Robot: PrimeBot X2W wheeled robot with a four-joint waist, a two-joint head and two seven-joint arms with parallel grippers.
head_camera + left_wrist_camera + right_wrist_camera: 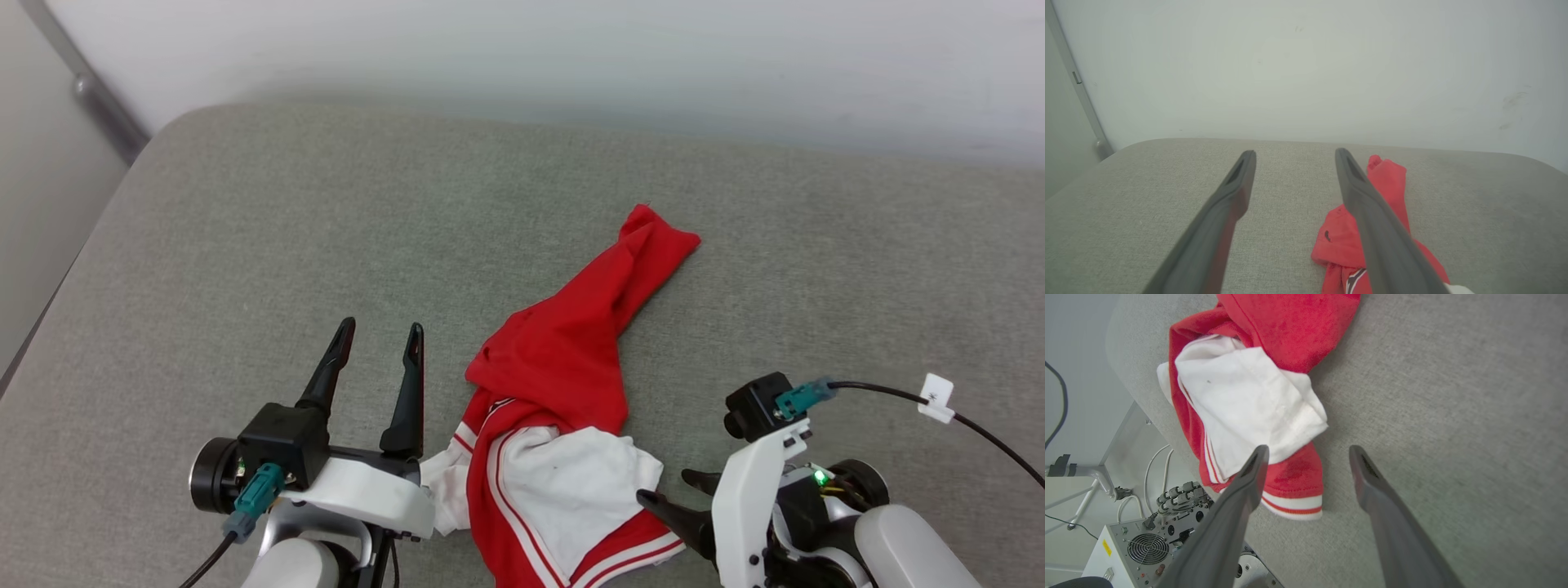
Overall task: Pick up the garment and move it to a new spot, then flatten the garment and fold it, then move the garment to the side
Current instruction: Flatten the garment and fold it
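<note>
- The garment (563, 384) lies crumpled at the near rim of the grey padded worktop (245, 229), about 6 o'clock in the head view. It sits between my two grippers, with a red tail trailing out toward 1 o'clock.
- The left gripper (384, 327) is spread wide with nothing in it, just beside the heap at its 9 o'clock.
- The right gripper (665, 483) is equally wide and empty at the heap's 4 o'clock. One finger sits over the striped hem (1290, 504) (whether it touches, I cannot tell).
- The fabric looks thin and stacked, with the white sleeve (571, 482) over the red body. A pinch here could take several layers, or the sleeve alone, and lift a knot.
- The heap sits close to the rim. A drag toward 6 o'clock could spill it onto the fan-fronted equipment box (1139, 547) below.
- The tagged cable (939, 400) at my right wrist could snag if that arm swings across.
- The wall (571, 57) at 12 o'clock limits how far out I can carry it.
</note>
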